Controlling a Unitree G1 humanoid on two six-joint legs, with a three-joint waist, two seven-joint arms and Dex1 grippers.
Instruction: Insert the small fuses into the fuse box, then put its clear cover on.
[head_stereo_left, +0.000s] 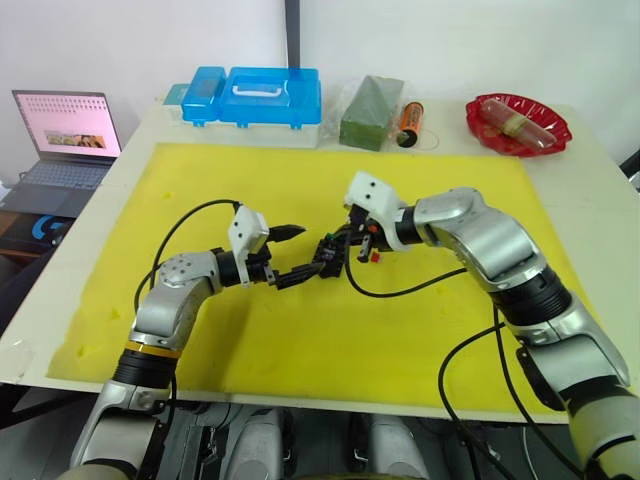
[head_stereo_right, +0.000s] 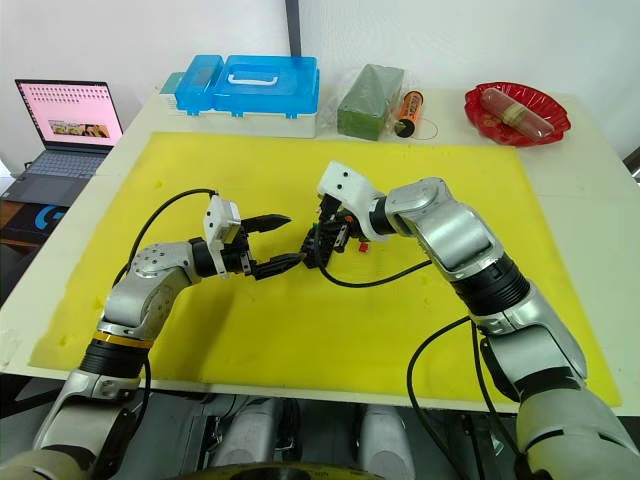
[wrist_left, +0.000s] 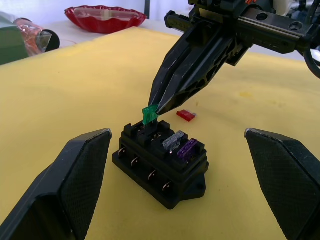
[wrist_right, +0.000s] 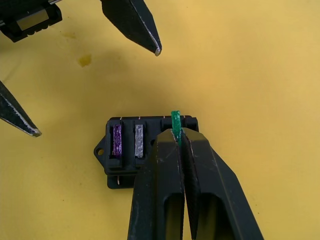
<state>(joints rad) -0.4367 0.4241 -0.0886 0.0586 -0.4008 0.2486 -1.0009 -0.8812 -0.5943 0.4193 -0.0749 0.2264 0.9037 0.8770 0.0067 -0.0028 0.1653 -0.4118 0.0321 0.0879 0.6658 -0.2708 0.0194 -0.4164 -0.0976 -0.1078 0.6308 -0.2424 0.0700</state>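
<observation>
Two fuses seated; right pincer pinches green fuse over fuse box, left pincer wide, red fuse nearby.

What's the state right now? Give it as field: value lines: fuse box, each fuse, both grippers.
fuse box: on the yellow mat, beyond the tips of the left gripper's open fingers
purple fuse: seated in the end slot
grey fuse: seated in the slot beside the purple one
green fuse: pinched by the right gripper, at the box's top, not fully seated
red fuse: loose on the mat to the right of the box
left gripper: open, not touching the box
right gripper: shut on green fuse
</observation>
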